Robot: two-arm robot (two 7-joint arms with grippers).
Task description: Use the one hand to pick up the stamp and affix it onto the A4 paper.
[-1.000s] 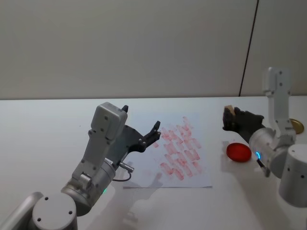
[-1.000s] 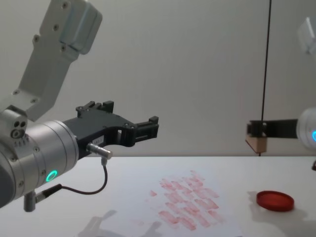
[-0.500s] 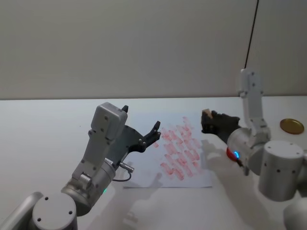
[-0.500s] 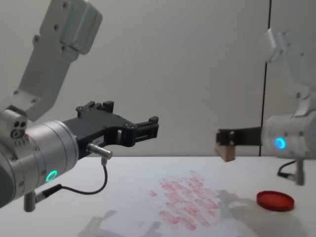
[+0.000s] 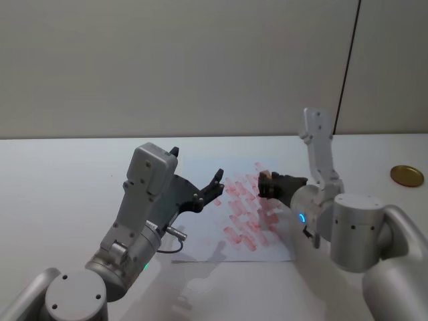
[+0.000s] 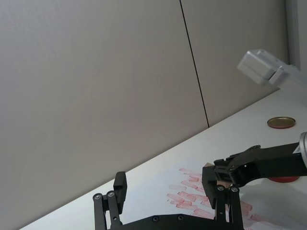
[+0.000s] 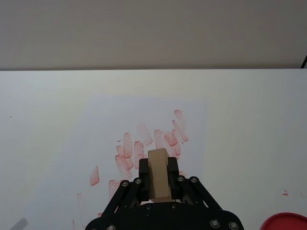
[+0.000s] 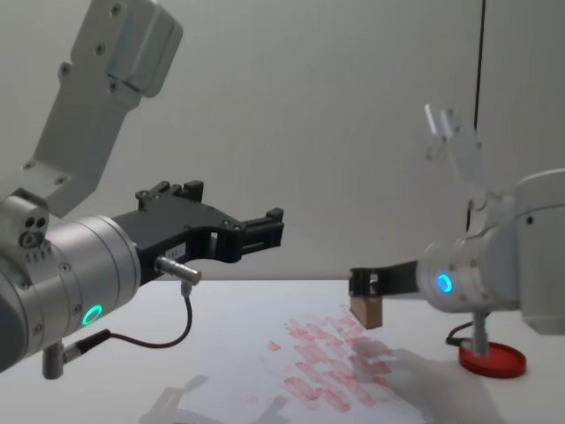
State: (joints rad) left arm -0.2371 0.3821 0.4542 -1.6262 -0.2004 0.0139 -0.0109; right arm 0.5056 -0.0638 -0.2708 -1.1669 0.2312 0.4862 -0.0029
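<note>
Right gripper (image 8: 364, 284) is closed on the stamp (image 8: 366, 311), just above the paper (image 7: 110, 124), over its red marks. A tilted descent could print only one edge. Left gripper (image 5: 196, 167) hangs open, high over the left part of the paper.

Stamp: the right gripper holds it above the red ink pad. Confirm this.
Not right. The right gripper holds the stamp above the A4 paper, not the red ink pad, which lies farther right; the chest view shows this.
</note>
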